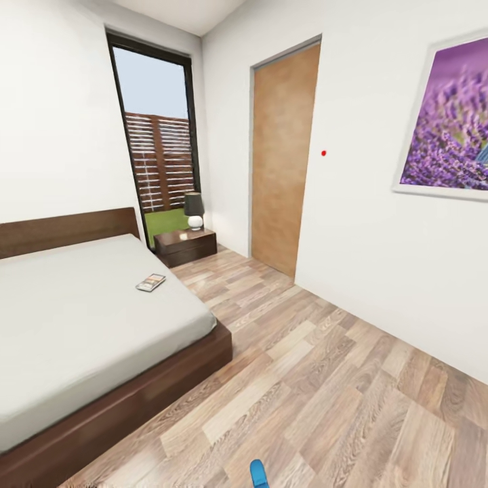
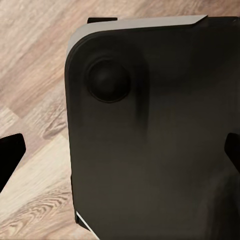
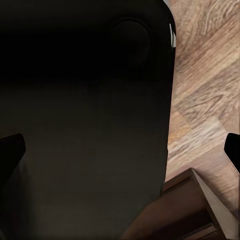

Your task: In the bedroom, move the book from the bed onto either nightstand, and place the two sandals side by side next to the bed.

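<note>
The book (image 1: 150, 282) lies flat on the bed (image 1: 74, 318), near the mattress's right edge and towards the headboard. Beyond that corner of the bed a dark brown nightstand (image 1: 186, 247) stands under the tall window. One bright blue sandal (image 1: 258, 473) pokes into the head view at the bottom edge, on the wood floor. In the left wrist view my left gripper (image 2: 120, 152) is open, its fingertips wide apart over my own dark base. My right gripper (image 3: 120, 150) is open in the same way over the base, with nothing between its fingers.
A small lamp (image 1: 194, 210) stands on the nightstand. A wooden door (image 1: 281, 159) and a framed purple picture (image 1: 451, 122) are on the right wall. Plank floor (image 1: 318, 366) stretches between bed and wall. A dark brown wooden edge (image 3: 200, 210) lies beside my base.
</note>
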Controlling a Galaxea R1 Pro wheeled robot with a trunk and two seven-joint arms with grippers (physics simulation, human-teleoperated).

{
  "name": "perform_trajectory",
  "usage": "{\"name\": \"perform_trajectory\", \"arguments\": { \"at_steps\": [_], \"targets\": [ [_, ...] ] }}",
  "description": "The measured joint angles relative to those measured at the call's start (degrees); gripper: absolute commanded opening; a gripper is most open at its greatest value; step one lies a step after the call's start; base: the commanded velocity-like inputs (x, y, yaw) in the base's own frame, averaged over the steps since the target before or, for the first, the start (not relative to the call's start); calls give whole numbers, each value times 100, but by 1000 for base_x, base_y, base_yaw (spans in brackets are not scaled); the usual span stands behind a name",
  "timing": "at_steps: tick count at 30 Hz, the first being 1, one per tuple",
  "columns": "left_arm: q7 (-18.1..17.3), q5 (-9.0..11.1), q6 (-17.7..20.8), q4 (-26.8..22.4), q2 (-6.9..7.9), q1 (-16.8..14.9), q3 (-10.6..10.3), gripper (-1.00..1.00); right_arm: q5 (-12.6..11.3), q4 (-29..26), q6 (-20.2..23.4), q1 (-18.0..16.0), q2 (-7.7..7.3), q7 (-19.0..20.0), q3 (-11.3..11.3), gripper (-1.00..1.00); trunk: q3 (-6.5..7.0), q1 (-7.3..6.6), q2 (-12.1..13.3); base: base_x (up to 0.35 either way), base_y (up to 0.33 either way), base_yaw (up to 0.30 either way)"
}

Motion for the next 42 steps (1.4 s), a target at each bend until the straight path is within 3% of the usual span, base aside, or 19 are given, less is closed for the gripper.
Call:
{"name": "perform_trajectory", "arguments": {
  "at_steps": [8, 20, 42],
  "targets": [
    [0, 0, 0, 0, 0, 2, 0, 100, 0, 0, 0, 0, 0, 0, 0, 100, 0, 0, 0, 12, -5, 154],
    [0, 0, 1, 0, 0, 1, 0, 100, 0, 0, 0, 0, -8, 0, -4, 100, 0, -1, 0, 148, -118, 10],
    [0, 0, 0, 0, 0, 1, 0, 100, 0, 0, 0, 0, -4, 0, -11, 100, 0, 0, 0, 9, -8, 0]
  ]
}}
